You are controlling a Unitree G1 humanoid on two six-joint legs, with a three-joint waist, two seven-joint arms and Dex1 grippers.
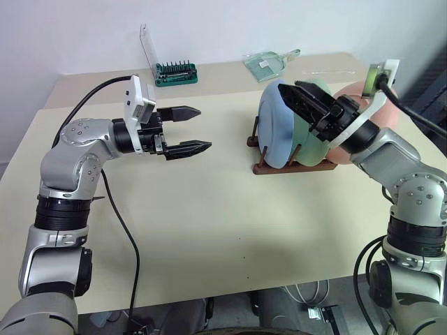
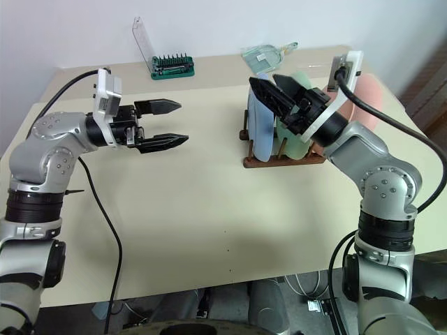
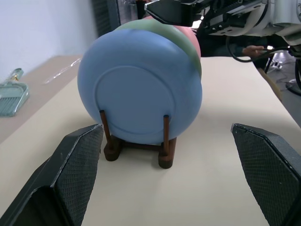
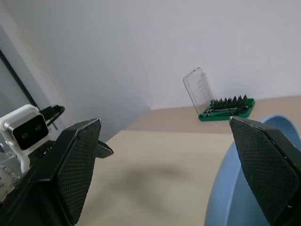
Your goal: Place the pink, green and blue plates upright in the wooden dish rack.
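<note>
both jaws apart; three racked plates (image 1: 279, 125)

A big table (image 2: 209, 209) holds a small brown wooden dish rack (image 2: 279, 157). Three plates stand up in it, side by side. The blue plate (image 2: 262, 129) is on the left, the green plate (image 2: 297, 143) is in the middle, and the pink plate (image 2: 367, 101) is on the right, mostly behind the arm. The right gripper (image 2: 276, 89) is just above the plates with its fingers apart and nothing in them. The left gripper (image 2: 171, 123) is well apart from the rack, pointing at it, with its fingers apart too. A green tool holder (image 2: 173, 66) with a clear lid sits at the back of the table. A clear dustpan (image 2: 265, 52) lies near it.
</note>
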